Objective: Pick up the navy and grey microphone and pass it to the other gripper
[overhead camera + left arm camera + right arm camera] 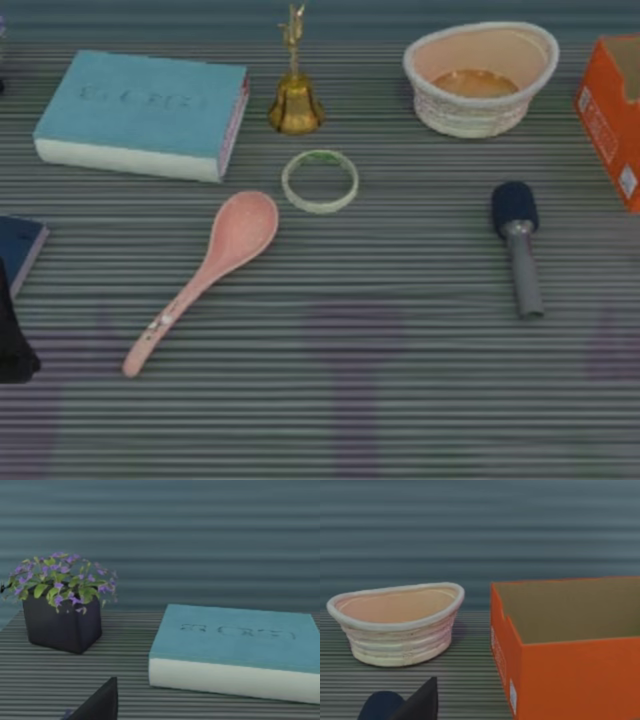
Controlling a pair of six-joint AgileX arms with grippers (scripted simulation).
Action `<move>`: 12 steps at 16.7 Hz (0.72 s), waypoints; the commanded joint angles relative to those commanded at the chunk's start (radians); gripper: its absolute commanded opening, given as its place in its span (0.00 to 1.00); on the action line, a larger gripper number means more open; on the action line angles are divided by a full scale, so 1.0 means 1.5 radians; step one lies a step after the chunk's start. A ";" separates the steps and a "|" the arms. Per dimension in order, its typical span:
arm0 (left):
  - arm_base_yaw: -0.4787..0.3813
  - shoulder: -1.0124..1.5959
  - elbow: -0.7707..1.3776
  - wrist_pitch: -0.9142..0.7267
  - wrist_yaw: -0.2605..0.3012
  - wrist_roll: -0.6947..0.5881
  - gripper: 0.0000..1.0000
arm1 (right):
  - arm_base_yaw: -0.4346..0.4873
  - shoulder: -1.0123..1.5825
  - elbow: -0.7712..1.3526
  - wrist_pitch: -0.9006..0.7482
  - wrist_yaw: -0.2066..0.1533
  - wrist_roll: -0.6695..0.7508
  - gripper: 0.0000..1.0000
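The navy and grey microphone (517,247) lies flat on the striped worktop (400,380) in the right part of the top view, a little above the middle. Its round navy head points toward the top of the frame and its grey handle points down toward the bottom. Nothing touches it. The basket (481,77) sits well above it, and the orange box (612,115) is off to its upper right.

We think the microphone is light and easy to lift. The head looks like soft foam, so it would squash and maybe slip if we squeezed it there. The handle looks hard and smooth — a better place to hold. It is round, so it could roll away if we only nudge it from one side. We would take it across the middle of the grey handle, leaving one end free for the other hand to grab later.

Our right hand does not show in the top view. In the right wrist view we see just one dark fingertip (420,700) at the bottom edge, with a bit of the navy head beside it, so the right arm seems parked low, near the microphone and looking toward the basket and box. We cannot tell if that hand is open or closed.

Our left hand (14,335) is a dark shape at the left edge of the top view — parked, well apart from the microphone. Its wrist view looks at the blue book (235,647) and a flower pot (62,622). We cannot tell its grip either.
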 joint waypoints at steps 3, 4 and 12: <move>0.000 0.000 0.000 0.000 0.000 0.000 1.00 | 0.003 0.007 0.006 -0.004 -0.001 0.003 1.00; 0.000 0.000 0.000 0.000 0.000 0.000 1.00 | 0.008 0.020 0.019 -0.013 -0.001 0.008 1.00; 0.000 0.000 0.000 0.000 0.000 0.000 1.00 | 0.095 0.366 0.290 -0.215 0.018 0.100 1.00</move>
